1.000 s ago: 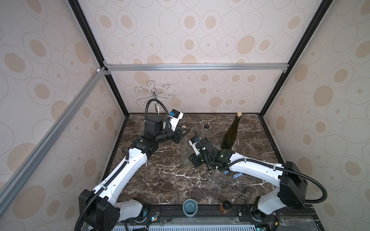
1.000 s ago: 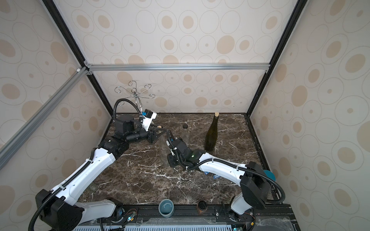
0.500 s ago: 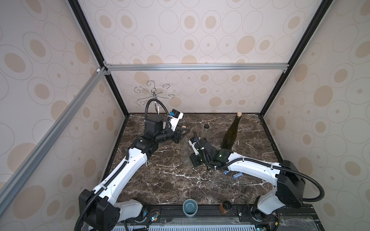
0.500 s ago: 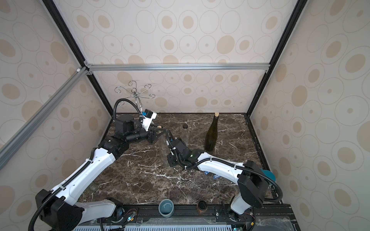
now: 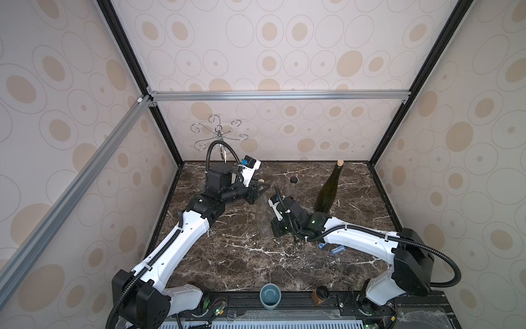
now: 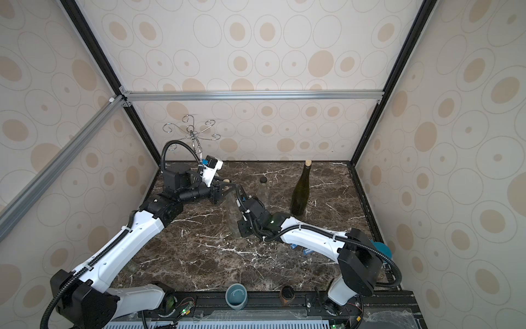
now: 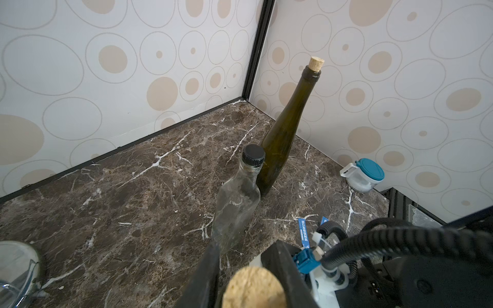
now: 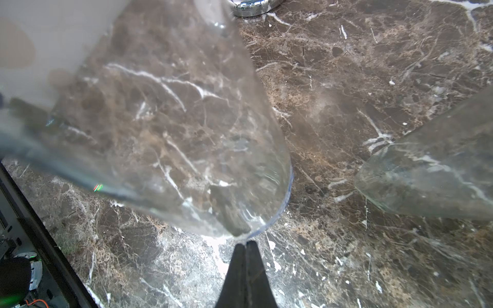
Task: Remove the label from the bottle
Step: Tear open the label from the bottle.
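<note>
Near the middle of the marble table, the left gripper is clamping the corked neck of the clear bottle and holding it tilted. The right gripper is pressing its jaws together at the base rim (whether on any label, I cannot tell). Blue strips are lying nearby, so peeling is probably nearing its end.

Corked clear glass bottle, empty, tilted, mid marble table.

Likely lab test cell: aluminium frame, patterned panels, marble tabletop.
</note>
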Action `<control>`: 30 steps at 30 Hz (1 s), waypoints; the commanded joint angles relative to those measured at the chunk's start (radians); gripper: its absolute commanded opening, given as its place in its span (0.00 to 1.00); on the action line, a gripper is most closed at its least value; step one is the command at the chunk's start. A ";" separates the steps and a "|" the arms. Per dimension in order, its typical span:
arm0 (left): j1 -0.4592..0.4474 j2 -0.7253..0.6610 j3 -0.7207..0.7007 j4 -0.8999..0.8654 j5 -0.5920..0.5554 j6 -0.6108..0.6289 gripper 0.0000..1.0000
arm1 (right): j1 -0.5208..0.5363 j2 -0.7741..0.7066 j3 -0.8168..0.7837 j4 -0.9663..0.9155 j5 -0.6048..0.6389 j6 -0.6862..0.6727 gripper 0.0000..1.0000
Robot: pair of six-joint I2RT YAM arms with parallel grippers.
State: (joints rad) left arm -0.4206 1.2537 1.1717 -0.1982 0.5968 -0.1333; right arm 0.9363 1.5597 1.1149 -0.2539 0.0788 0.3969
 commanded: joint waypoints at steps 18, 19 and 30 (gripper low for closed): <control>-0.001 0.001 0.026 -0.120 0.038 0.035 0.08 | -0.053 -0.052 -0.049 0.025 -0.094 -0.021 0.00; -0.001 0.002 0.028 -0.126 0.039 0.039 0.08 | -0.055 -0.053 -0.050 0.026 -0.096 -0.020 0.00; -0.003 0.007 0.043 -0.153 0.053 0.061 0.08 | -0.070 -0.065 -0.061 0.017 -0.100 -0.027 0.00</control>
State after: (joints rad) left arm -0.4213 1.2537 1.1961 -0.2600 0.6273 -0.0830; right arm 0.8726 1.5246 1.0691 -0.2405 -0.0166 0.3771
